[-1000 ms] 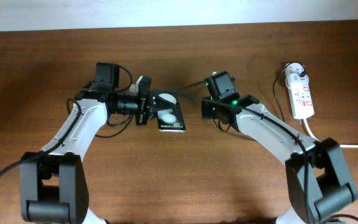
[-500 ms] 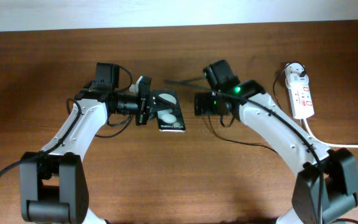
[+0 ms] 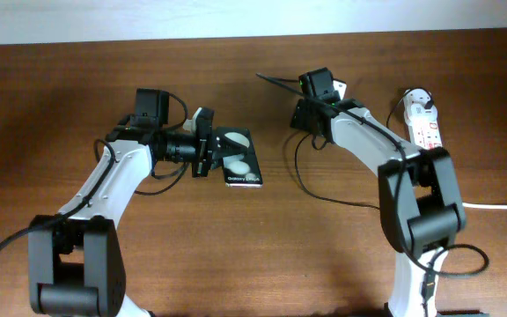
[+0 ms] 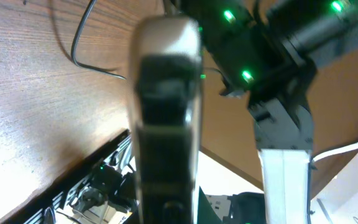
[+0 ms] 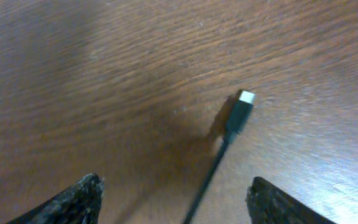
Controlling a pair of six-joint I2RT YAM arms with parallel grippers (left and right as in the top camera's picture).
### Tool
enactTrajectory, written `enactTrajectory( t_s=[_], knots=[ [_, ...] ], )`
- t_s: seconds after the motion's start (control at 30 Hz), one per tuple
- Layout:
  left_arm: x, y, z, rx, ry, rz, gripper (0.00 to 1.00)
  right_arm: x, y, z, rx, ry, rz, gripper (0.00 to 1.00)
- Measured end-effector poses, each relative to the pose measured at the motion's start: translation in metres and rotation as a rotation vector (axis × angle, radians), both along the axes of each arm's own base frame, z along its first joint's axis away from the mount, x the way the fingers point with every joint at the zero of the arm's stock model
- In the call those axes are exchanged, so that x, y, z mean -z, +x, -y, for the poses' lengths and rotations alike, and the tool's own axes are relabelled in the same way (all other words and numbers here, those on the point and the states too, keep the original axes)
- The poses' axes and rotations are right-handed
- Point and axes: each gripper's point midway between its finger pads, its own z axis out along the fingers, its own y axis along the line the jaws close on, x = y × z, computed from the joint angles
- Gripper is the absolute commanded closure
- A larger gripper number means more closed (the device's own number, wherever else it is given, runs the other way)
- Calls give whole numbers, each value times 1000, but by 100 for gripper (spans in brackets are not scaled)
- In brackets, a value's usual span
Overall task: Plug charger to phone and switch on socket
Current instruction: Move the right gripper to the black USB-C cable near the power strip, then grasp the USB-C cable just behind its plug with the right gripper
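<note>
Right wrist view: right gripper point(image 5: 178, 199) jaws wide apart, straddling charger point(image 5: 211, 169) cable; plug tip point(image 5: 243, 102) lies on table point(image 5: 73, 74), unheld. Left gripper point(image 3: 211, 150) clamped on phone point(image 3: 240, 158) edge, likely steadying it for insertion. Socket point(image 3: 428, 132) far right, well apart; switch step pending.

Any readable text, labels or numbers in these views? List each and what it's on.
Nothing can be read.
phone: one line of white print at one end, too small to read.
power strip: small red marks, too small to read.
cable plug: no marking visible.
Left wrist view: blurred, no text.
</note>
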Motion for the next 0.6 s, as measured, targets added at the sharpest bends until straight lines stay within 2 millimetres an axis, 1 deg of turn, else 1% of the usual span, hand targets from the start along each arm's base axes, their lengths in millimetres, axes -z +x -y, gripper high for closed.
enactTrajectory(
  t_s=[0.03, 0.07, 0.1, 0.17, 0.23, 0.3, 0.33, 0.43, 0.47, 0.5, 0.53, 0.57, 0.6],
  knots=[
    [0, 0, 0, 0, 0, 0, 100, 12, 1, 0, 20, 7, -12, 28],
    [0, 0, 0, 0, 0, 0, 100, 19, 1, 1, 34, 2, -17, 32],
    [0, 0, 0, 0, 0, 0, 100, 19, 3, 0, 47, 13, -11, 36],
    [0, 0, 0, 0, 0, 0, 100, 21, 4, 1, 63, 13, -9, 50],
    [0, 0, 0, 0, 0, 0, 100, 22, 3, 2, 68, 14, -20, 69],
    [0, 0, 0, 0, 0, 0, 100, 23, 1, -3, 33, 27, -33, 80],
    [0, 0, 0, 0, 0, 0, 100, 23, -1, -9, -16, 41, -49, 81],
    [0, 0, 0, 0, 0, 0, 100, 26, -17, -15, -96, 47, -132, 82],
    [0, 0, 0, 0, 0, 0, 100, 27, -28, -14, -122, 35, -184, 82],
    [0, 0, 0, 0, -1, 0, 100, 27, -37, -13, -144, 28, -226, 65],
    [0, 0, 0, 0, 0, 0, 100, 28, -47, -11, -168, 15, -268, 54],
    [0, 0, 0, 0, 0, 0, 100, 28, -54, -10, -188, 5, -296, 47],
    [0, 0, 0, 0, 0, 0, 100, 28, -58, -9, -211, -7, -313, 42]
  ],
)
